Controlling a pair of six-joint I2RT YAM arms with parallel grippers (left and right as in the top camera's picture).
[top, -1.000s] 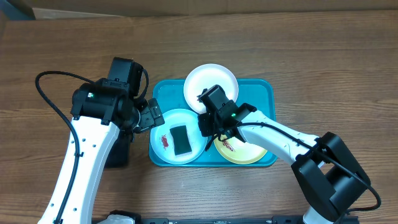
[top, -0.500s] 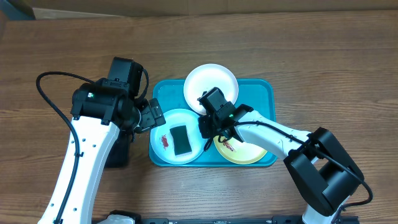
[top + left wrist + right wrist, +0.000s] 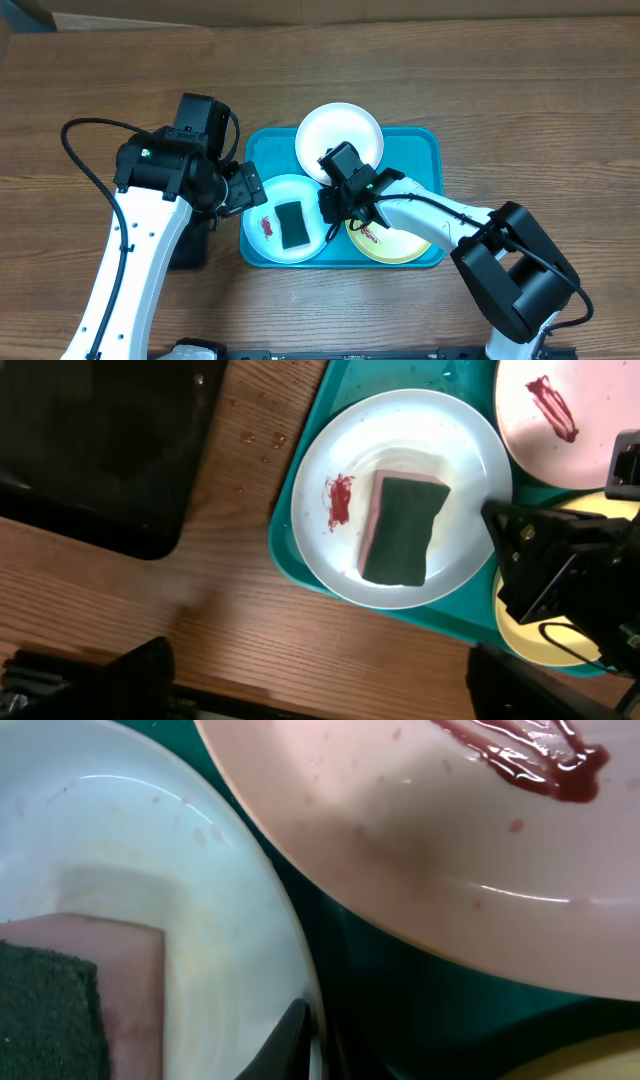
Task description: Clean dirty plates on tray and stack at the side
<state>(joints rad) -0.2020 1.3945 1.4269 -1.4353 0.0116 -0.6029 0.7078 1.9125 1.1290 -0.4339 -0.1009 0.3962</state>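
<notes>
**Right claw on the plate rim, scrubbing not yet begun**

My right claw (image 3: 305, 1040) is clenched on the near rim of the light blue round plastic plate (image 3: 400, 430). As far as the wrist view shows, the rim runs between the fingertips, so I read this as a steadying pinch. My left claw (image 3: 320, 685) is released, its fingers spread wide, and it hangs above the same plate without touching anything.

On that plate lies the green-topped pink rectangular sponge (image 3: 402, 530), with a red-brown smear (image 3: 339, 500) just beside it. The white round plastic plate (image 3: 340, 135) sits next to it and carries its own red streak. The pale yellow-green round plastic plate (image 3: 395, 245) is also marked. All three plates lie in the large turquoise rectangular plastic tray (image 3: 425, 150). A smaller black rectangular tray (image 3: 90, 450) rests on the wooden worktop (image 3: 500, 80) to the left.

I judge this to be the first clean, barely started, with nothing stacked at the side. Next I would lower the left claw squarely over the sponge and close across its narrow sides. Then I would drag it over the smear while the right claw braces the plate against sliding.
</notes>
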